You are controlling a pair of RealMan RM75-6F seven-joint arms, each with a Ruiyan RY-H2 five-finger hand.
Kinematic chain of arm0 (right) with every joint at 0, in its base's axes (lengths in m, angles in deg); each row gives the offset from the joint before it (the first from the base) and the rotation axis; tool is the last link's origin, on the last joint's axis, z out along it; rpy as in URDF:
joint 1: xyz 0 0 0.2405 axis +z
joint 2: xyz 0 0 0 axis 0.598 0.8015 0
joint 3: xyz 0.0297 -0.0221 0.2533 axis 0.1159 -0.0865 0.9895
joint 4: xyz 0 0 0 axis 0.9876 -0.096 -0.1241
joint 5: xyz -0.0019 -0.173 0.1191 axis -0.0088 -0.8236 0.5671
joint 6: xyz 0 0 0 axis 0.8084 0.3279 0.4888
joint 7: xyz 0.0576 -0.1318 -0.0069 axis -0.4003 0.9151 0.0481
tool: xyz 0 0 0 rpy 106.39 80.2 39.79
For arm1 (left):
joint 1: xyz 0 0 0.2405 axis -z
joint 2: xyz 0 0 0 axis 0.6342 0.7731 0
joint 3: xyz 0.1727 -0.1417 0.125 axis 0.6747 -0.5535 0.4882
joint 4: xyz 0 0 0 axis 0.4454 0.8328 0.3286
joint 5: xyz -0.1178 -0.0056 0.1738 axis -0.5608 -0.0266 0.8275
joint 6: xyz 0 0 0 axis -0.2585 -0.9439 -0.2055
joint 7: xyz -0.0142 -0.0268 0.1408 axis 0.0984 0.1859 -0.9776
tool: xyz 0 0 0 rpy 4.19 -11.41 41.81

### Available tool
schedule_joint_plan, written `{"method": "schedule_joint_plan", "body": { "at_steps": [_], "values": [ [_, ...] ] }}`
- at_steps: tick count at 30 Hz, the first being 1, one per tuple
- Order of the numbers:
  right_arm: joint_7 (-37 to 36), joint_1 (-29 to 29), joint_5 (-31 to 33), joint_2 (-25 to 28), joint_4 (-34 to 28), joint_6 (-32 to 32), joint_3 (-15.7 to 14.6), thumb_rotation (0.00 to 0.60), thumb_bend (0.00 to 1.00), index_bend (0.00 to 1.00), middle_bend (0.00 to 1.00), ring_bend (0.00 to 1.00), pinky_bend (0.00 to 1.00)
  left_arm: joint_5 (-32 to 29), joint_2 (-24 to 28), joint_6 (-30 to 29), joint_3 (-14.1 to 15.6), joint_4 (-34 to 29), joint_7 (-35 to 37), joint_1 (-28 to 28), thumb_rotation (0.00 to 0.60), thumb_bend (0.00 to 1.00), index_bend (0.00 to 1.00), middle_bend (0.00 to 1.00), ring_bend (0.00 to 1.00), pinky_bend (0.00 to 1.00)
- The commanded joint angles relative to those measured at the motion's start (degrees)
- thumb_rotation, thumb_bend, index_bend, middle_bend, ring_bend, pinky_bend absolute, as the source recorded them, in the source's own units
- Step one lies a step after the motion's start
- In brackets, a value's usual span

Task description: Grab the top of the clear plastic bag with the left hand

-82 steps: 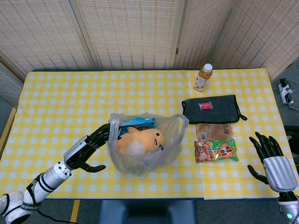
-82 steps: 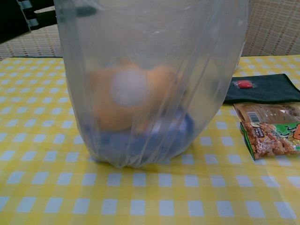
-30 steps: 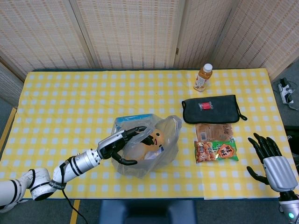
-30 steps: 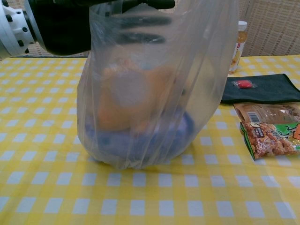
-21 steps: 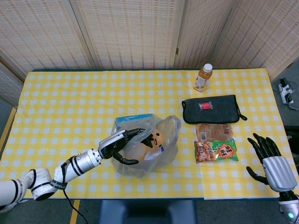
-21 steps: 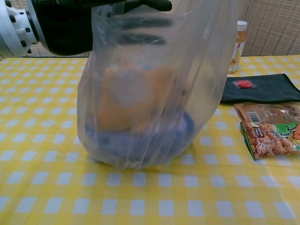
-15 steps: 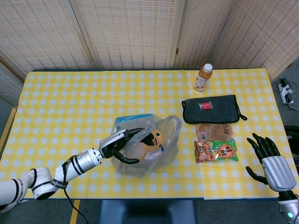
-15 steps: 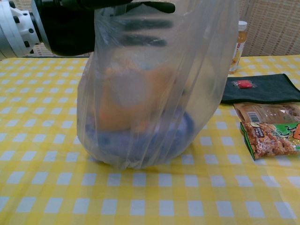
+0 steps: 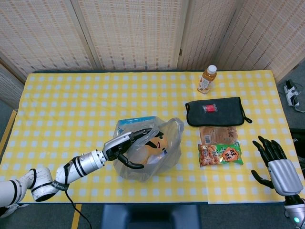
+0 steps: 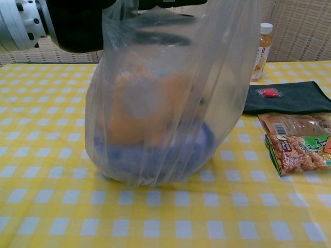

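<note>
1. The clear plastic bag [image 9: 148,149] stands on the table with the yellow and white checked cloth [image 9: 71,105], near the front edge and a bit left of the middle.
2. Inside the bag are a soft orange toy [image 10: 145,106] and something blue [image 10: 160,152] under it.
3. The black left hand [image 9: 125,147] is at the top of the bag. Its fingers [image 10: 165,23] reach over the rim and show through the plastic, but I cannot tell if they hold it tight.
4. The right hand [image 9: 276,164] waits at the right edge of the table, released, with its fingers apart and nothing in it.
5. To the right of the bag lie a green and orange snack packet [image 9: 220,154] and a brown snack packet [image 9: 218,134], touching each other.
6. Behind them lies a flat black pouch [image 9: 215,110] with a small red thing [image 9: 209,108] on it.
7. A small bottle of orange drink with a white cap [image 9: 207,79] stands further back.
</note>
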Motion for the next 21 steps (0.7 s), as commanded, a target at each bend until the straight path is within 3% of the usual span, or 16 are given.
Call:
{"method": "schedule_joint_plan", "body": {
  "at_steps": [1,12,21],
  "values": [
    [0.03,0.01,-0.16,-0.02,-0.02,0.02,-0.07,0.6,0.33,0.0,0.0,0.0,0.0,0.24,0.46,-0.45,-0.26,-0.48,0.54,0.22,0.6,0.21,0.16,0.13,0.07,0.23],
    [-0.35,-0.19,-0.69,0.16,-0.25,0.62,-0.22,0.6,0.33,0.0,0.0,0.0,0.0,0.88,0.84,-0.44,-0.38,-0.87,2.86,1.5,0.6,0.21,0.18,0.17,0.11,0.26],
    [-0.98,-0.41,-1.35,0.46,-0.12,1.27,-0.44,0.6,0.33,0.0,0.0,0.0,0.0,-0.03,-0.22,1.38,-1.27,-0.5,2.62,3.52,0.6,0.21,0.19,0.17,0.06,0.21]
  ]
}}
